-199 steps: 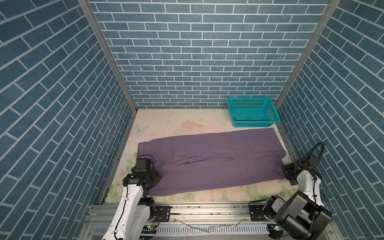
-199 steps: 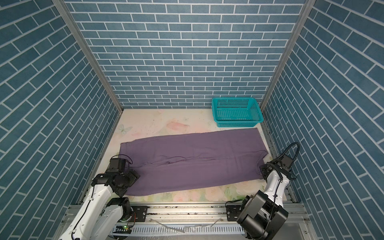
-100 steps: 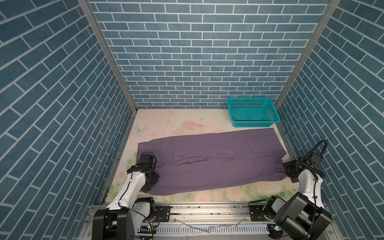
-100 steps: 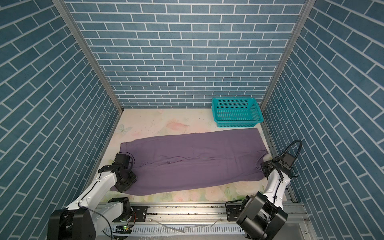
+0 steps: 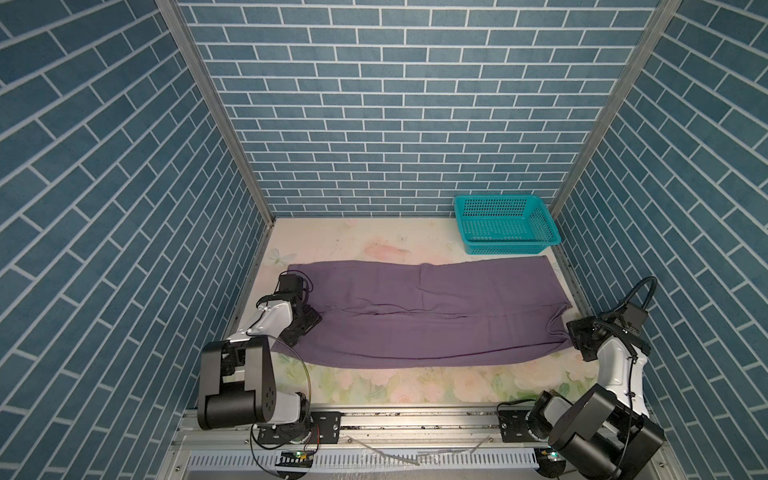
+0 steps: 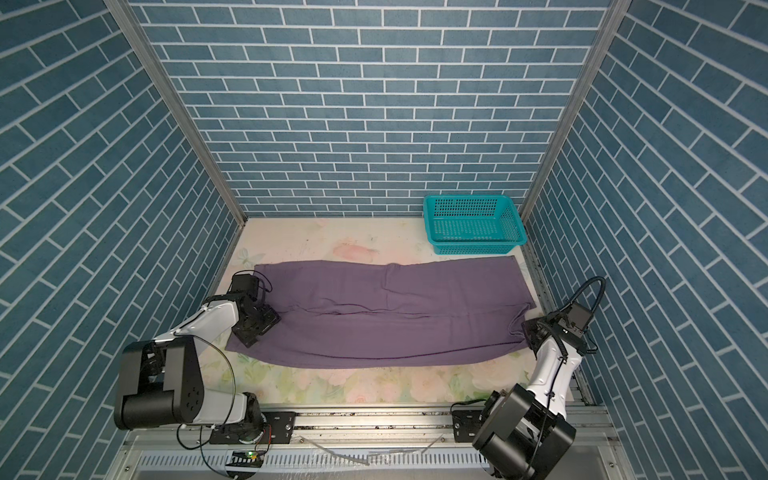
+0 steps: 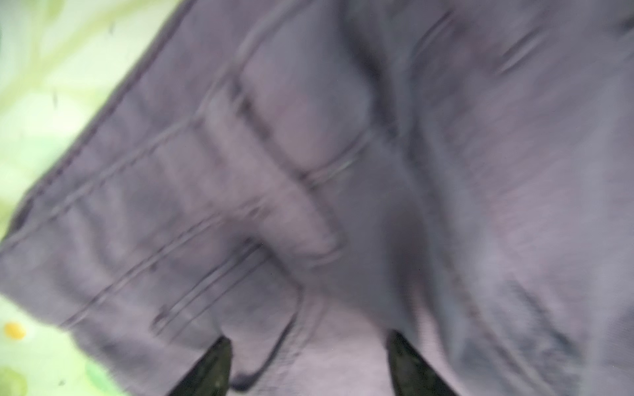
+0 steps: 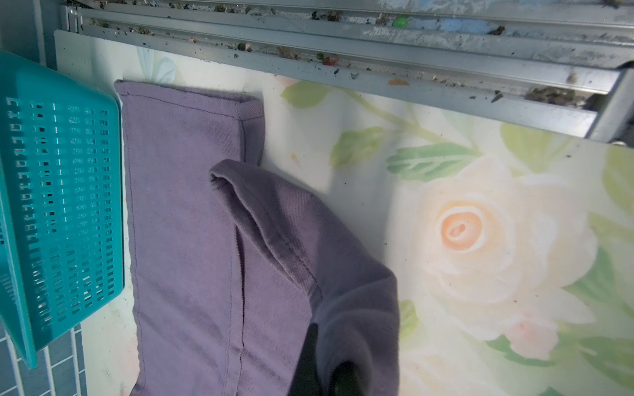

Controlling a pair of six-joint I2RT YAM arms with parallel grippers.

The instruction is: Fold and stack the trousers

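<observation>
On the left, the left gripper point(image 6: 259, 324) sits low on the waistband end of the wide-legged, dusty-purple soft cloth trousers point(image 5: 436, 316). Its dark fingers point(image 7: 212, 367) are spread apart with seamed cloth under and between them. Its wrist view is blurred, but I see nothing pinched. Across the table, the right gripper point(image 5: 572, 334) is pressed together on the hem corner of the closer leg. The cloth rises off the table into it and drapes over one finger.

The trousers lie flat on the flower-printed table cover point(image 5: 415, 382), stretched lengthwise from one gripper to the other, one leg beyond the other.

I'd judge them light and completely limp. A lifted edge will sag and drag the rest behind it, and thin fabric could slip from a shallow pinch. The thick stitched parts look the safest to take: the waistband under the left gripper and the doubled hem the right one has. Both ends probably need to rise together for a clean fold.

Beyond the right gripper, a teal plastic mesh basket point(image 5: 505, 245) stands just beside the farther leg's hem. I can't tell whether they touch, but it could snag a fold carried that way. A metal side rail point(image 8: 343, 51) and the blue brick-patterned walls point(image 5: 395, 124) close in on each gripper's outer side.
</observation>
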